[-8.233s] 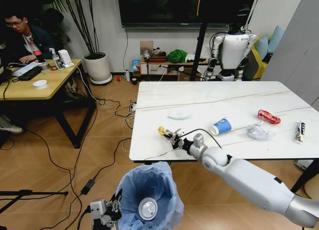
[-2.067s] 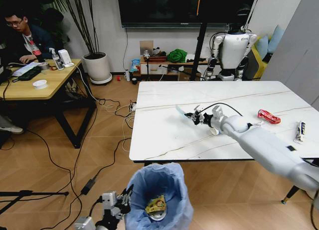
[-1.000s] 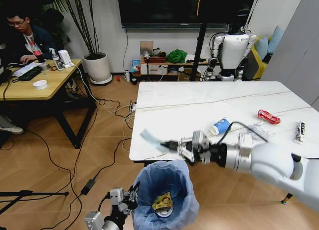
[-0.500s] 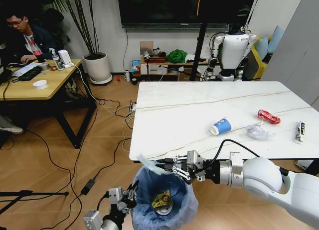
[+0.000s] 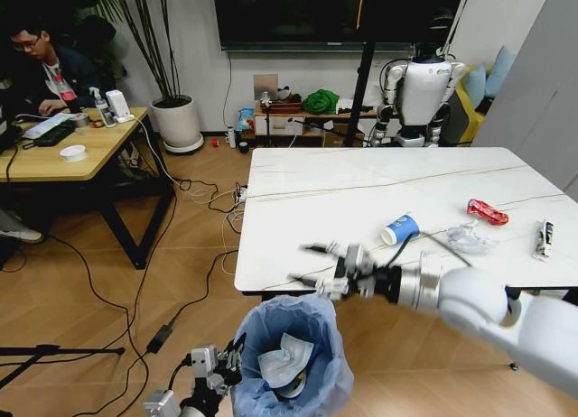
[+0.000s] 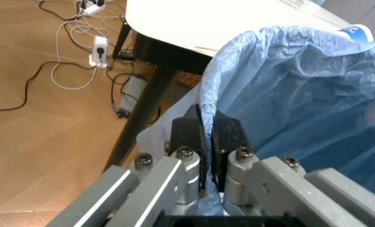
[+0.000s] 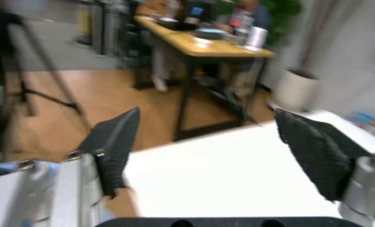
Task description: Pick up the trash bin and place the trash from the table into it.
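— Litter left on the table [image 5: 361, 178]?
— One paper cup [image 5: 400, 229], one red wrapper [image 5: 488, 211], one clear film [image 5: 468, 239], one sachet [image 5: 543, 239] at far right. Four pieces in all.
— Bins?
— One trash bin [image 5: 318, 314], near, holding one pale crumpled piece [image 5: 282, 363] on top of other litter.
— And farther back?
— One wooden desk [image 5: 54, 157] at left, one potted plant [image 5: 176, 121], one white humanoid robot [image 5: 423, 88].

Right gripper [image 7: 216, 151] fingers spread wide (nothing between) above white table [image 7: 238, 182] edge.
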Motion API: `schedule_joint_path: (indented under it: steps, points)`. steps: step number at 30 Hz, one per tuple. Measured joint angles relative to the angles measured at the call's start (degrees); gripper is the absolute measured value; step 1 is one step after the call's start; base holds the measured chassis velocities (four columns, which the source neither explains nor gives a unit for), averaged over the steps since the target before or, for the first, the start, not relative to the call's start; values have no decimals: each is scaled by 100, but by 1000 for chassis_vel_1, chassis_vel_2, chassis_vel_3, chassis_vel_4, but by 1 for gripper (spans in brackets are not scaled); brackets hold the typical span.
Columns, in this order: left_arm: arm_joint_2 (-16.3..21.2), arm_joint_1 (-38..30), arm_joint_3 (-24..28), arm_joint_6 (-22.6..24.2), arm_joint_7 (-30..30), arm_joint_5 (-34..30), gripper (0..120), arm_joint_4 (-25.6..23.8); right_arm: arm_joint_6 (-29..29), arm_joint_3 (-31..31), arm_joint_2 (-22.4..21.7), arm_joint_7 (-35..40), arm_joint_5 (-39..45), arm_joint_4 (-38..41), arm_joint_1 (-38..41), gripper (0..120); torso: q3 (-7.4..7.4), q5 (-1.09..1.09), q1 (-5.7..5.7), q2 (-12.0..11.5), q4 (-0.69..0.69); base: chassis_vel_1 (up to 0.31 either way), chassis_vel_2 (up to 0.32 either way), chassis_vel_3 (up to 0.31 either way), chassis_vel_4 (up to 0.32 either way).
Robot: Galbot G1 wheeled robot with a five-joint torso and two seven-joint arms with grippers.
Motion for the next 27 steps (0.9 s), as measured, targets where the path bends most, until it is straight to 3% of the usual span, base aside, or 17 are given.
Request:
schedule_joint_path:
  steps: [6,12,18,21,22,24,27]
  points:
    - [32,54,-95,-13,28,7,0,-78,21,1067,217,216,20,-749,-564,99,0,1,0,-1,-2,0,0,0,0]
    - [20,105,-181,-46,47,9,0,-80,31,2024,519,794,23,-1101,-1182,100,0,3,0,-1,-1,0,0,0,0]
    - [16,146,-235,-64,59,14,0,-85,153,3417,892,1210,61,-1307,-1983,100,0,0,0,-1,0,0,0,0,0]
    - [-36,158,-292,-78,62,9,0,-104,225,4485,1269,1321,-231,-1193,-2923,100,-1,-3,0,-1,0,0,0,0,0]
    - [-36,158,-292,-78,62,9,0,-104,225,4485,1269,1321,-231,-1193,-2923,100,-1,-3,0,-1,0,0,0,0,0]
    - [-58,155,-334,-83,62,-3,0,-107,420,5151,1750,1251,-674,-1205,-3542,100,-1,3,-1,0,-3,0,0,0,0]
    - [-64,144,-360,-83,62,-25,0,-108,600,5593,2136,990,-952,-1282,-3848,100,-1,-1,-2,0,-3,0,0,0,0]
